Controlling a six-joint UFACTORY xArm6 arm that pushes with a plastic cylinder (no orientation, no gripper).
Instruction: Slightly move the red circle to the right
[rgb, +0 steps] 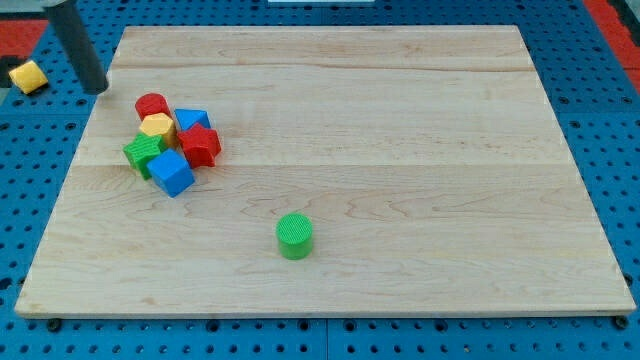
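Note:
The red circle (151, 105) sits at the top of a tight cluster of blocks near the board's left side. Touching or close below it are a yellow block (157, 126), a blue block (191, 120), a red block (201, 146), a green block (143, 153) and a blue cube (172, 173). My tip (97, 90) is the lower end of the dark rod at the view's upper left, to the left of and slightly above the red circle, apart from it.
A green cylinder (294, 236) stands alone toward the view's bottom centre. A yellow block (28, 76) lies off the wooden board (400, 120) on the blue pegboard at the far left. The board's left edge runs just beside my tip.

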